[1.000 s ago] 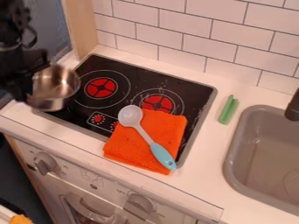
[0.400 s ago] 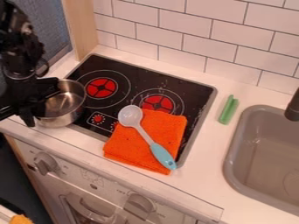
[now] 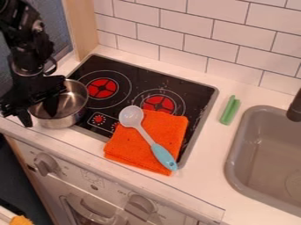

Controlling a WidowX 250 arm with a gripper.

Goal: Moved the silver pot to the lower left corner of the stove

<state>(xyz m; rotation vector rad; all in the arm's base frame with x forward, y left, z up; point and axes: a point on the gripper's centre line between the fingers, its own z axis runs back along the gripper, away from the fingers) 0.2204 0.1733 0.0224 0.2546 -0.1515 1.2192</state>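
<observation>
At the left of the view the black gripper [image 3: 39, 112] hangs over the near-left rim of the silver pot [image 3: 69, 117]. Its fingers are spread, one down inside the pot and the other outside its wall. The pot stands upright at the lower left corner of the stove [image 3: 191, 94], overlapping the cooktop edge and the white counter. Part of the pot's left side is hidden behind the gripper.
An orange cloth [image 3: 167, 136] with a blue-handled spoon [image 3: 163, 156] on it covers the stove's front right. To the right are a green object [image 3: 230, 110] and a grey sink [image 3: 235, 169]. A tiled wall [image 3: 170, 39] stands behind.
The pot has come down and slightly right to the stove's corner. Above it, the gripper's fingers have moved apart and the arm has shifted a little.
</observation>
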